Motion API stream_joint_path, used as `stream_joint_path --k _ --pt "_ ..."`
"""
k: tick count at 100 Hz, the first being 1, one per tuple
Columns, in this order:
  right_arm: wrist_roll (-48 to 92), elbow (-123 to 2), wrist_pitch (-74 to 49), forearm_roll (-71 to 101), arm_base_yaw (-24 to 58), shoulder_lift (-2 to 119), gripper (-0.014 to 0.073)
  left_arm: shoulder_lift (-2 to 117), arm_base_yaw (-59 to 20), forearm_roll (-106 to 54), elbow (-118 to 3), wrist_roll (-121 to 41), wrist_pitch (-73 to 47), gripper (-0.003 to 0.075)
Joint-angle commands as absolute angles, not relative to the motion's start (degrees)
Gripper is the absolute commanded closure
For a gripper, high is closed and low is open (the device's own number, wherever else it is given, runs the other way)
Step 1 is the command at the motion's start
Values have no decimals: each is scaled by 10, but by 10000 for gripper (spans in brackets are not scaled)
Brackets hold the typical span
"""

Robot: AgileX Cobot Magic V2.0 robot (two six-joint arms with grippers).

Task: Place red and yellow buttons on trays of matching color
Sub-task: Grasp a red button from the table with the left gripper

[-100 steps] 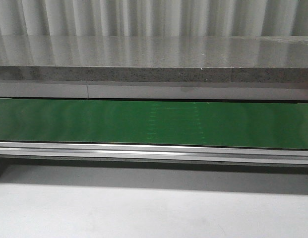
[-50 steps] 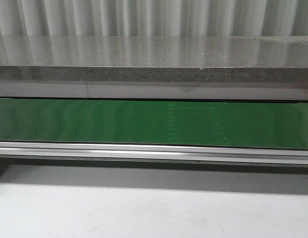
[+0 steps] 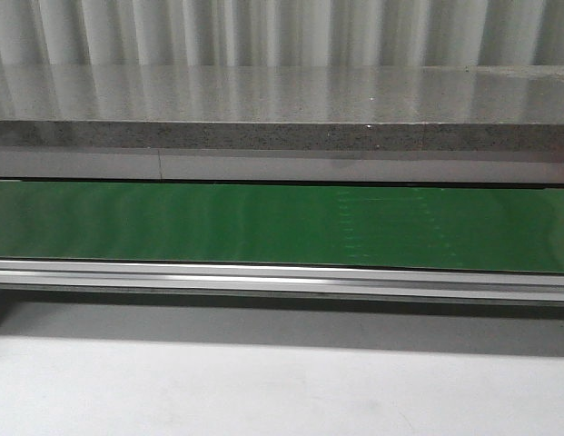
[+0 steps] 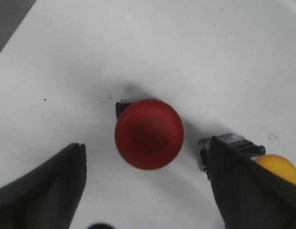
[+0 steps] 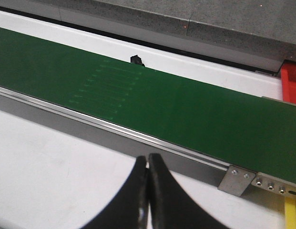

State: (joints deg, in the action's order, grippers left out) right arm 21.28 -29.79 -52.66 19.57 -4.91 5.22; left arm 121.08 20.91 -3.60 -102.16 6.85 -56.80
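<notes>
In the left wrist view a red button [image 4: 148,133] with a dark base stands on the white table. My left gripper [image 4: 147,155] is open right above it, one dark finger on each side, not touching it. A yellow button [image 4: 281,169] with a grey base is half hidden behind one finger. In the right wrist view my right gripper [image 5: 148,162] is shut and empty over the white table, beside the green conveyor belt [image 5: 186,109]. A red tray corner [image 5: 291,83] and a yellow strip [image 5: 291,212] show past the belt's end. No gripper or button shows in the front view.
The green belt [image 3: 263,222] runs across the front view with an aluminium rail [image 3: 282,277] along its near side and a grey stone ledge [image 3: 282,109] behind. A metal end bracket [image 5: 238,180] closes the rail. A small dark object [image 5: 137,59] sits at the belt's far edge.
The faint stitched seam on the belt has moved to the right across the front view. Nothing else there has changed.
</notes>
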Motion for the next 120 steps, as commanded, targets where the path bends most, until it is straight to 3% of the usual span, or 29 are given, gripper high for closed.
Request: stream_joint_path --k 1,18,47,62,83,120 --pt "218 -311 -491 203 -49 61 659 1193 213 -44 -1050 76 -554 209" --pt "218 -311 -491 203 -49 61 659 1213 213 -42 -1060 76 -550 241" --pt "218 -311 -491 203 -49 61 659 1217 213 -41 -1060 76 -532 512" --pt "218 -311 -491 203 -49 61 659 1204 213 -38 -1060 76 -531 594" --pt "218 -311 -491 203 -49 61 659 1149 208 -27 -1029 76 -539 608" --pt "218 -311 -491 203 -49 61 659 935 164 0 -810 61 -436 608"
